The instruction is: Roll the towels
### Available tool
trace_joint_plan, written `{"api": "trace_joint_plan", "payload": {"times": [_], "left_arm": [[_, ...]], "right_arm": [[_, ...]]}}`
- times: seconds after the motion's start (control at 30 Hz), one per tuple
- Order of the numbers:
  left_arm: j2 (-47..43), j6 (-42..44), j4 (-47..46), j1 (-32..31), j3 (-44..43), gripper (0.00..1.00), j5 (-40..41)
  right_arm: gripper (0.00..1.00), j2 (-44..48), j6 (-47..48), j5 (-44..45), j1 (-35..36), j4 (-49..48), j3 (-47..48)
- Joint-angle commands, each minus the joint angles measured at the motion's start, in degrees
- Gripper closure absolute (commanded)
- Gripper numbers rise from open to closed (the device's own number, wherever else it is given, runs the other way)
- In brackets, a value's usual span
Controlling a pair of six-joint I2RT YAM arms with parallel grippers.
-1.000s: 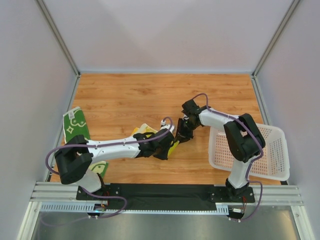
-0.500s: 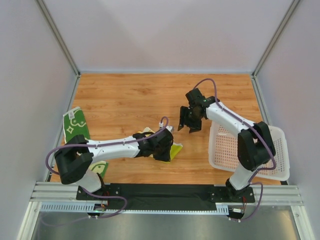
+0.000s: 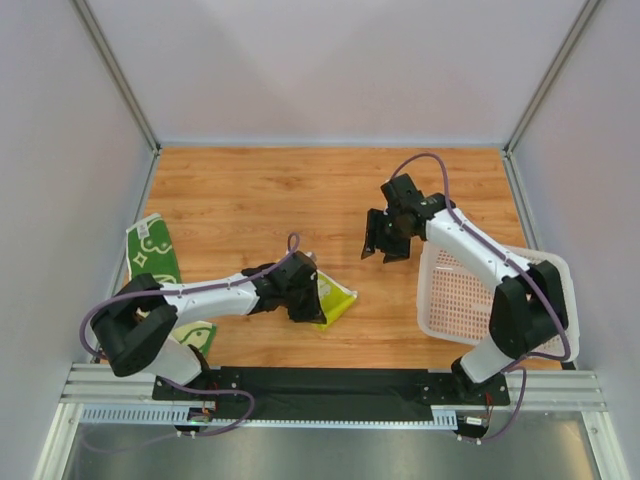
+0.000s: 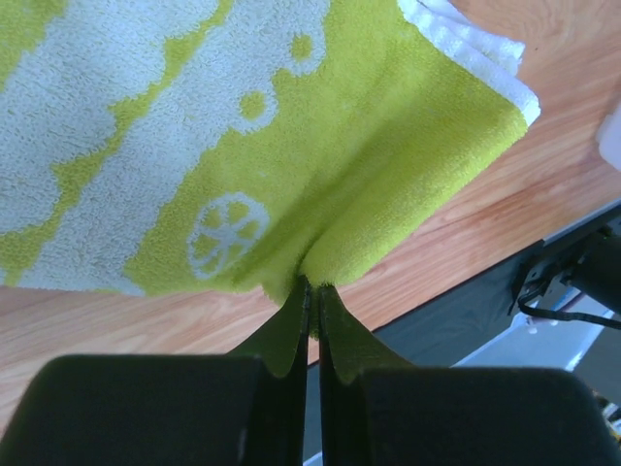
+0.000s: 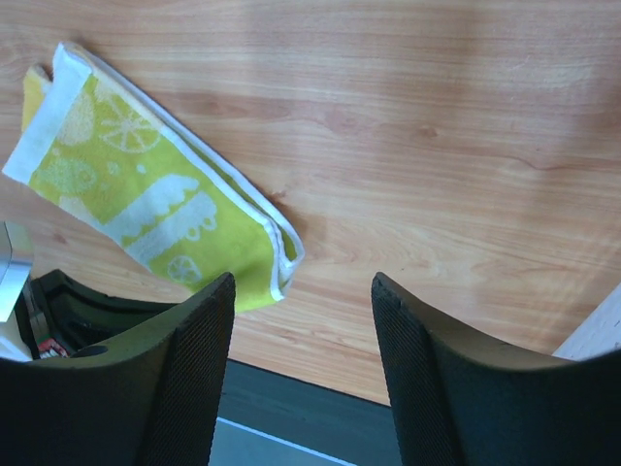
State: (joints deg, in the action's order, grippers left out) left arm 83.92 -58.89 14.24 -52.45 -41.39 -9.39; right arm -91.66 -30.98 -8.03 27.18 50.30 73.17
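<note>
Folded yellow towel (image 3: 337, 297) at front-centre of counter (image 3: 250, 190), near edge pinched by left gripper (image 4: 312, 291), fingers pressed together on cloth. Towel possibly part-lifted, hard to tell. Wide-spread right gripper (image 5: 301, 286) holds nothing, hovers well apart from towel, near white basket (image 3: 562, 300). Green towel (image 3: 150, 250) at counter's left edge.

Passage between yellow towel (image 3: 338, 297) and basket (image 3: 455, 305); basket blocks the right side.
</note>
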Motion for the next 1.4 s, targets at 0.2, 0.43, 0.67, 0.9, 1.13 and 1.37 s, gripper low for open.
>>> {"api": "trace_joint_plan", "payload": {"times": [0.2, 0.43, 0.67, 0.9, 1.13, 1.37], "left_arm": [[-2.0, -4.6, -0.6, 3.7, 1.8, 0.95, -2.7], [0.8, -6.6, 3.1, 6.2, 1.8, 0.95, -3.4], [3.5, -6.5, 4.9, 8.0, 1.5, 0.94, -5.0], [6.5, -3.9, 6.9, 8.7, -0.8, 0.89, -5.5], [7.4, -3.4, 6.2, 8.9, -1.3, 0.87, -6.0], [7.9, -2.9, 6.0, 9.1, -1.2, 0.86, -6.6]], "right_arm": [[0.39, 11.5, 2.3, -12.9, 2.7, -12.0, -12.2], [0.43, 13.9, 0.3, -14.8, 7.2, -20.4, -21.7], [0.42, 11.4, -0.8, -14.8, 10.1, -28.7, -26.5], [0.4, 6.0, -1.1, -14.2, 11.8, -36.1, -28.3], [0.4, -0.9, -2.7, -15.1, 11.8, -40.9, -27.5], [0.44, -5.8, -5.3, -17.0, 11.8, -47.1, -28.0]]}}
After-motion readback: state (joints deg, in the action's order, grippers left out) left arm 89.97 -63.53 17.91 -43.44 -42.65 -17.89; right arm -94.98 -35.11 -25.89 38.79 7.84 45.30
